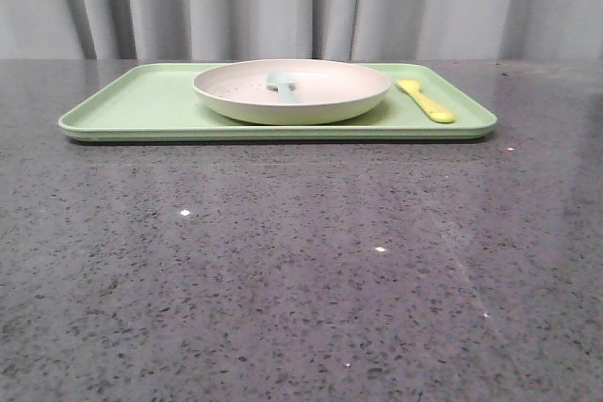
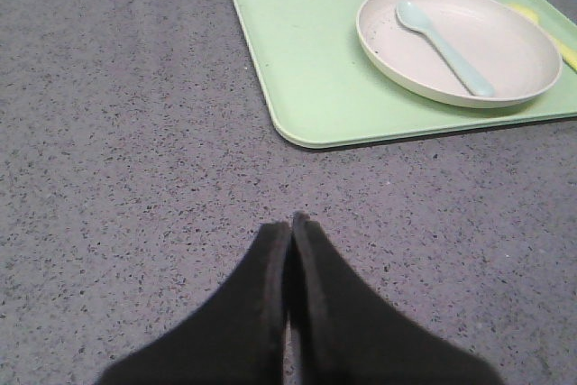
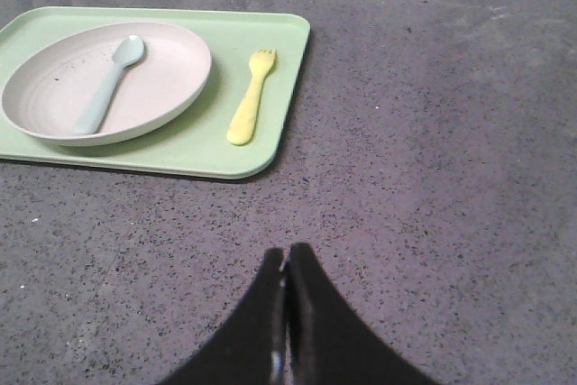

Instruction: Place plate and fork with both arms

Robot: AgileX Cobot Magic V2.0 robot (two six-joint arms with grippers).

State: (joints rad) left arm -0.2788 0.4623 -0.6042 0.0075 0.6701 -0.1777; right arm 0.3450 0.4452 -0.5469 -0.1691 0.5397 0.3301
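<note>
Tray: from my remote station I see a light-green rectangular tray (image 1: 141, 105) lying flat at the far side of the dark speckled table (image 1: 301, 270), with grey curtains (image 1: 283, 2) hanging behind it
Plate: the pinkish-cream plate (image 1: 292, 91) sits on the tray, a little to the 3 o'clock side of the tray's middle in my front view
Spoon: a pale blue-grey spoon (image 1: 282, 84) lies inside the plate, bowl toward 12 o'clock, handle toward me
Fork: the yellow fork (image 1: 426, 101) rests on the tray at 3 o'clock of the plate, just beside its rim and apart from it; on my right wrist camera its tines point toward the curtains
Left gripper: the left gripper (image 2: 290, 223) hovers over bare table well apart from the tray, its black fingers pressed together tip to tip, clenched on nothing
Right gripper: the right gripper (image 3: 287, 254) hangs over bare table near the tray's fork-side corner, fingers likewise closed against each other and empty
Front view: I see neither arm in this frame; only tray, plate, spoon and fork show
Table: a few bright glints mark the polished surface in front of the tray
</note>
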